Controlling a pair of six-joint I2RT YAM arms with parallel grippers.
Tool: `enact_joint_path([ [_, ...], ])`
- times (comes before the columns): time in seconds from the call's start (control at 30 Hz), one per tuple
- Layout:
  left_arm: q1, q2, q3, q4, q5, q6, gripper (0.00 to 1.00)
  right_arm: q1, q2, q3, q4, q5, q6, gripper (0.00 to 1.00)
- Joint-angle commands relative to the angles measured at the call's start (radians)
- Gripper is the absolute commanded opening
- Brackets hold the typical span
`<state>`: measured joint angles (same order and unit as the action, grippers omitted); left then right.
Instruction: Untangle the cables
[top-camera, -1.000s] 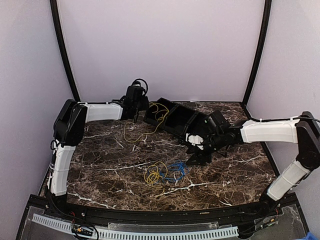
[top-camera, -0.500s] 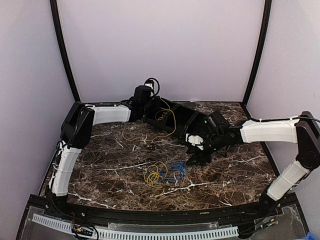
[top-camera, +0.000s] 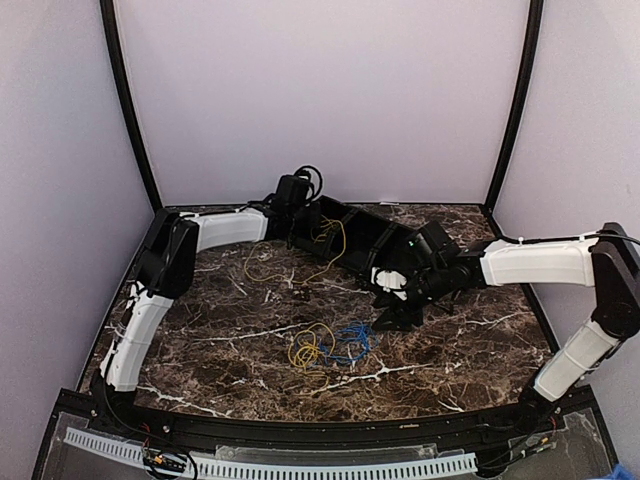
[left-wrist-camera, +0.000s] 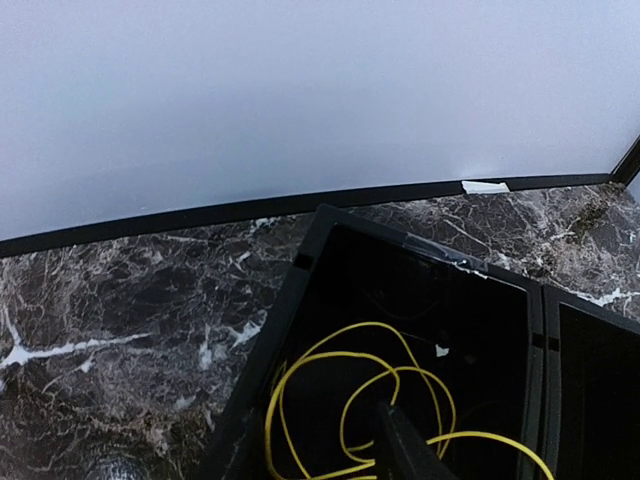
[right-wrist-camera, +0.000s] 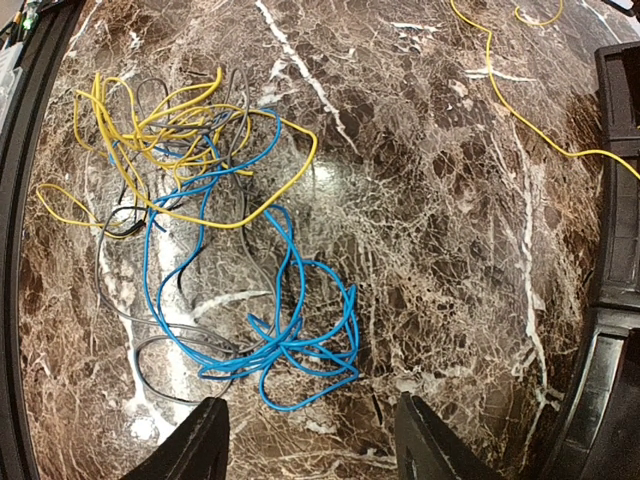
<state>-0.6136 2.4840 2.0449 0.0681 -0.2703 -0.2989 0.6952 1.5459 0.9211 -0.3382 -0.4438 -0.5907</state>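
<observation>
Top external view: the left arm reaches to the back of the marble table, and the left gripper hangs over the left end compartment of a black divided bin. A long yellow cable lies partly in that compartment, spills over its near wall and runs on in a loose curve across the marble to the left.

The left wrist view looks down into the same compartment. Several loops of this yellow cable rest on its floor. Only one dark finger shows at the bottom edge, but these jaws are apart; I cannot tell whether they touch the cable.

The right arm stretches in from the right, and the right gripper hovers low just right of the tangle, which lies on the marble near the front centre, well apart from the bin.

The right wrist view shows the right gripper with its two fingertips spread wide and nothing between them, just short of the wires. The tangle holds a blue cable bunched nearest the fingertips, a yellow wire coiled at the far left, and a thin grey wire looping under both. Blue and yellow cross each other where the two bundles meet.
</observation>
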Motion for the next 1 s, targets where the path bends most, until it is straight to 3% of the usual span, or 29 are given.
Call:
enact_joint_path([
  [0.0,0.002,-0.211,-0.087,-0.026,0.021,0.000,0.47,-0.006,0.022,0.005,0.000,-0.005,-0.008,0.58],
  [0.1,0.003,-0.340,-0.199,0.039,0.085,0.013,0.57,-0.007,0.029,0.010,-0.003,-0.008,-0.009,0.58],
  [0.27,-0.007,-0.526,-0.526,0.206,0.283,0.043,0.56,-0.006,0.025,0.011,-0.007,-0.006,-0.011,0.58],
  [0.37,-0.017,-0.556,-0.669,0.267,0.416,0.075,0.53,-0.006,0.023,0.013,-0.007,-0.004,-0.011,0.58],
  [0.6,-0.042,-0.495,-0.720,0.230,0.527,0.157,0.55,-0.007,0.033,0.018,-0.011,-0.006,-0.011,0.58],
  [0.8,-0.063,-0.418,-0.687,0.234,0.476,0.192,0.56,-0.006,0.026,0.011,-0.007,0.008,-0.010,0.58],
  [0.97,-0.064,-0.355,-0.639,0.232,0.452,0.187,0.51,-0.007,0.028,0.011,-0.007,0.007,-0.009,0.58],
])
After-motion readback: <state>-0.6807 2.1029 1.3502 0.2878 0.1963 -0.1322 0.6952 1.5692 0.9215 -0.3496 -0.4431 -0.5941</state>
